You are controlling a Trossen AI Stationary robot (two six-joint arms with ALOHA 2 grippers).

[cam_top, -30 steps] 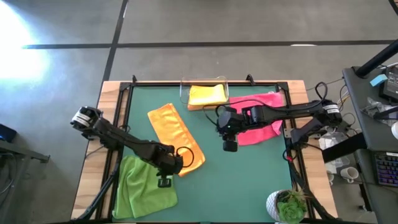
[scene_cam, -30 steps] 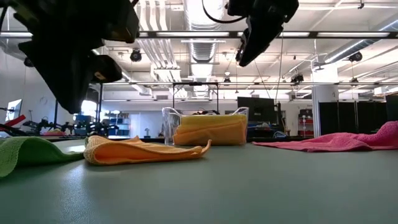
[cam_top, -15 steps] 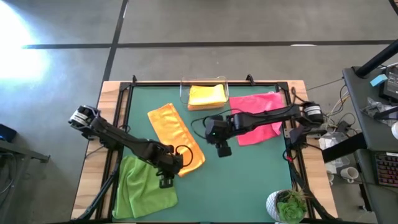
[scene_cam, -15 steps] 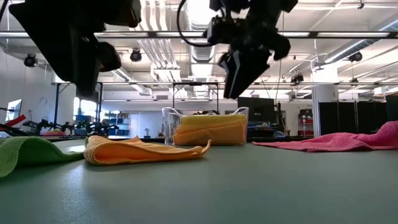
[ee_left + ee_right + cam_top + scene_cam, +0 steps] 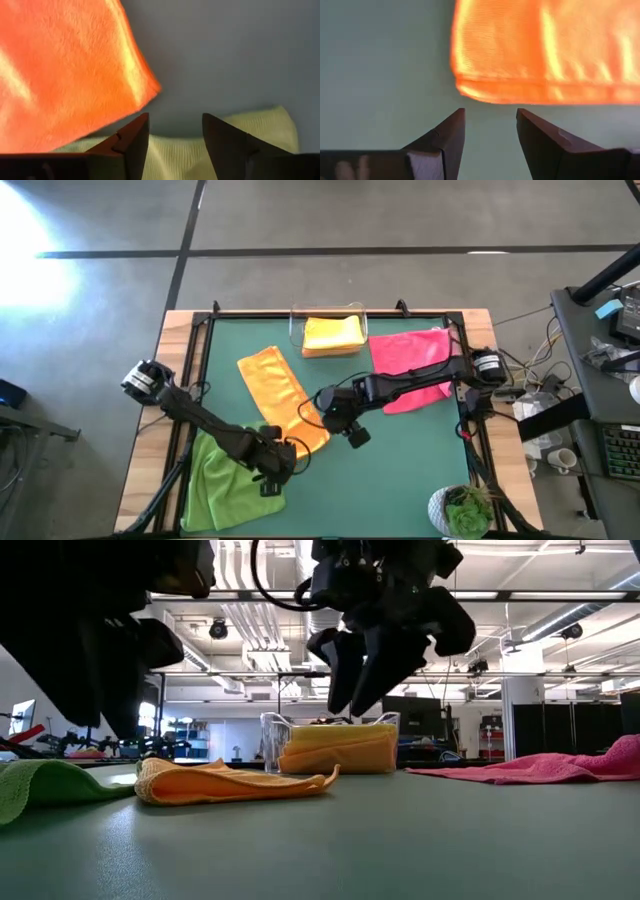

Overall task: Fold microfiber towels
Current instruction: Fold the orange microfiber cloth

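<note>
An orange towel (image 5: 285, 395) lies on the green table as a long folded strip, its near end by both grippers. My left gripper (image 5: 268, 485) hovers open over the near corner of the orange towel (image 5: 65, 65) and the edge of the lime green towel (image 5: 250, 130). My right gripper (image 5: 358, 438) hangs open above the table, just off the orange towel's folded edge (image 5: 545, 95). The lime green towel (image 5: 225, 480) lies crumpled at the near left. A hot pink towel (image 5: 410, 360) lies spread at the far right.
A clear bin (image 5: 295, 330) at the far edge holds a folded yellow towel (image 5: 333, 332). A potted plant (image 5: 462, 510) stands at the near right corner. Bare green table (image 5: 400, 470) shows between the orange towel and the plant.
My right gripper has come down and gone toward the table's left and near edge, from beside the pink towel to the orange towel's near end, rolling as it went. My left gripper has shifted a little toward the near edge. The towels have kept still.
</note>
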